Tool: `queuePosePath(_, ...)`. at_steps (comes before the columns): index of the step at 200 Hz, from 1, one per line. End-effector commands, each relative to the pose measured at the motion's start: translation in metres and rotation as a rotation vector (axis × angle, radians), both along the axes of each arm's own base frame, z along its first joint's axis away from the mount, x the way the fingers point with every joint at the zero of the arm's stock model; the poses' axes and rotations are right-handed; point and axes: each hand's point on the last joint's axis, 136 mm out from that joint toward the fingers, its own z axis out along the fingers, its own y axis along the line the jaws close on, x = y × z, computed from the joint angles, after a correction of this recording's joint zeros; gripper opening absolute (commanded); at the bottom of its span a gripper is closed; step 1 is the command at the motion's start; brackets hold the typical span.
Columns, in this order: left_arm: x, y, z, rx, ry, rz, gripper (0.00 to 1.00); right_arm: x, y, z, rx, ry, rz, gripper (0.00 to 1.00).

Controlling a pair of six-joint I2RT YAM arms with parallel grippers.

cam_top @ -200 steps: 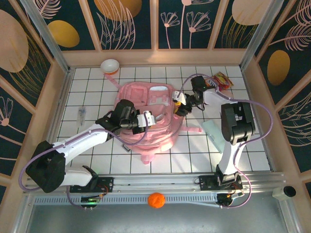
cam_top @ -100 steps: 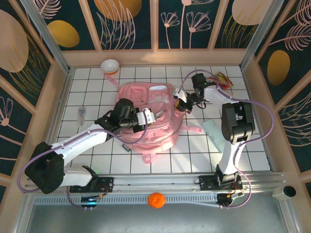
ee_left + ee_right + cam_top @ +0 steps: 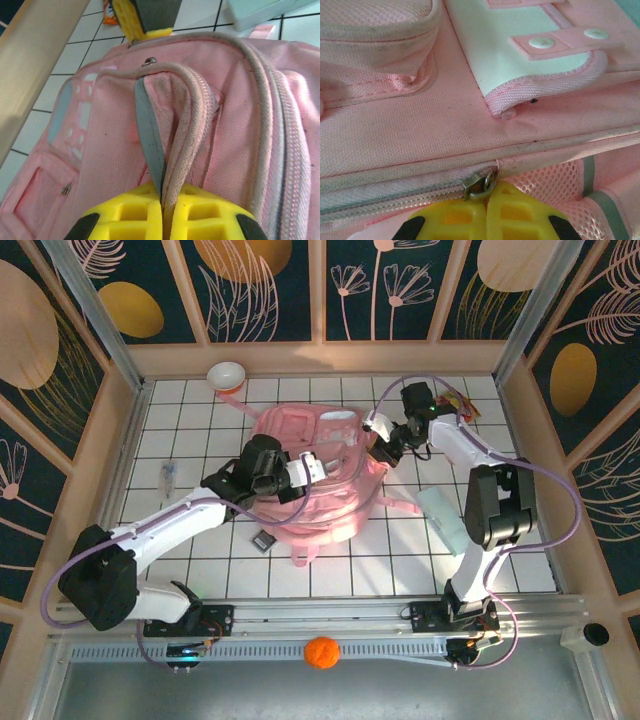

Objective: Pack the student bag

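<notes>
- A robot test cell in a lab: the left arm (image 3: pixel 170 525) and right arm (image 3: pixel 465 570), 2 in all, are bolted to an aluminium rail (image 3: pixel 340 612).
- A white gridded tabletop (image 3: pixel 190 435) is boxed in by aluminium posts (image 3: pixel 95 315) and wood-framed, leaf-printed panels (image 3: pixel 270 290).
- Purple cables (image 3: pixel 574 508) loop off the arms.
- The student bag (image 3: pixel 310 510) lies on the grid.

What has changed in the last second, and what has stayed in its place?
The right gripper has closed on the zipper pull of the student bag. The left gripper, shut on a piped edge all along, has moved slightly away from the bases, pulling the bag with it. The bowl and the orange ball stayed put.
</notes>
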Motion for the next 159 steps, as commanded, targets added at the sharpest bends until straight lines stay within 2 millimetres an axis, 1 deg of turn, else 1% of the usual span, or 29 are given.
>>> queuePosePath(1,0.046,0.018,0.021,0.032,-0.118,0.202,0.0,-0.031,0.016,0.034,0.036,0.061,0.004,0.0)
queuePosePath(9,0.048,0.021,0.014,0.05,-0.104,0.223,0.0,-0.033,0.017,0.034,0.024,0.062,-0.003,0.0)
queuePosePath(11,0.052,0.019,0.023,0.037,-0.118,0.23,0.0,-0.033,0.017,0.034,0.021,0.063,-0.005,0.0)
queuePosePath(14,0.054,0.019,0.025,0.035,-0.121,0.24,0.0,-0.034,0.018,0.034,0.019,0.065,-0.006,0.0)
queuePosePath(52,0.069,0.024,0.024,0.031,-0.105,0.336,0.0,-0.055,0.032,0.037,0.02,0.109,0.013,0.0)
queuePosePath(62,0.068,0.021,0.024,0.021,-0.091,0.328,0.0,-0.061,0.037,0.038,0.036,0.12,0.022,0.0)
queuePosePath(70,0.063,0.015,0.025,0.005,-0.079,0.287,0.0,-0.065,0.038,0.038,0.051,0.127,0.025,0.0)
queuePosePath(79,0.05,0.005,0.027,-0.017,-0.072,0.197,0.0,-0.064,0.037,0.035,0.062,0.12,0.017,0.0)
queuePosePath(93,0.042,0.003,0.033,-0.062,-0.083,0.156,0.0,-0.061,0.032,0.028,0.083,0.116,0.008,0.0)
queuePosePath(103,0.036,0.0,0.037,-0.066,-0.092,0.12,0.0,-0.06,0.027,0.024,0.118,0.13,0.015,0.06)
queuePosePath(105,0.031,0.001,0.028,-0.051,-0.079,0.106,0.0,-0.061,0.027,0.023,0.125,0.137,0.016,0.07)
queuePosePath(107,0.029,0.001,0.025,-0.046,-0.073,0.096,0.0,-0.06,0.026,0.023,0.135,0.14,0.02,0.09)
queuePosePath(119,0.018,0.0,0.022,-0.046,-0.068,0.044,0.0,-0.063,0.024,0.02,0.177,0.167,0.055,0.16)
queuePosePath(130,0.011,-0.002,0.025,-0.067,-0.073,0.009,0.0,-0.062,0.021,0.012,0.188,0.195,0.063,0.21)
queuePosePath(140,0.006,-0.004,0.028,-0.083,-0.078,-0.012,0.0,-0.062,0.02,0.006,0.195,0.219,0.072,0.23)
queuePosePath(159,0.001,-0.006,0.034,-0.108,-0.081,-0.038,0.0,-0.06,0.023,0.001,0.227,0.263,0.089,0.29)
